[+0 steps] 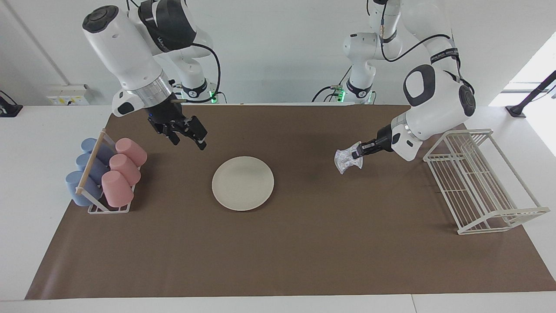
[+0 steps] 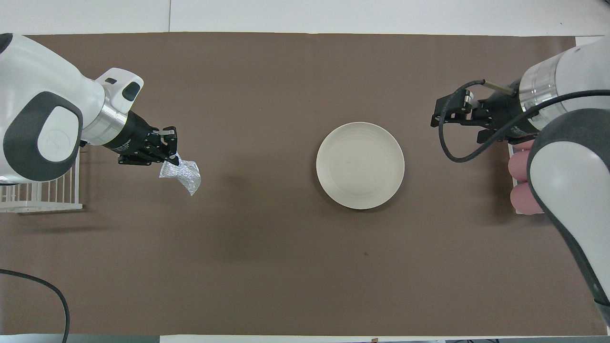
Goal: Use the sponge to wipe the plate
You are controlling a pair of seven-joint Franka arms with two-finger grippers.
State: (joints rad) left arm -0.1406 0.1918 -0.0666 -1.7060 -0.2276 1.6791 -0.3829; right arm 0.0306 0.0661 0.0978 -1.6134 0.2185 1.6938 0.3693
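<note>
A: Cups (image 1: 104, 174) come first as we read the facing view across: pink and blue ones lying in their rack at the right arm's end of the counter (image 1: 278, 261). Over the mat just beside them we see the right gripper (image 1: 187, 135), up in the air with its fingers spread and nothing between them.

B: Next we reach the plate (image 1: 243, 183), flat on the mat at the middle of the counter, bare, with nothing touching it.

A: Then the sponge (image 1: 346, 161). We see it hanging from the left gripper (image 1: 359, 153), which is clamped on one end of it, so the pad droops down and toward the plate. It hangs over open mat, well apart from the plate, with the wire rack (image 1: 478, 178) at the left arm's end of the counter.

B: So we judge the move turns on one line: the plate lies from the sponge straight along the counter's length, toward the right arm's end. The right gripper is the nearer one to the plate, but the left holds the pad.

A: We'd say the left arm is carrying it away from the plate, toward its own end of the counter.
</note>
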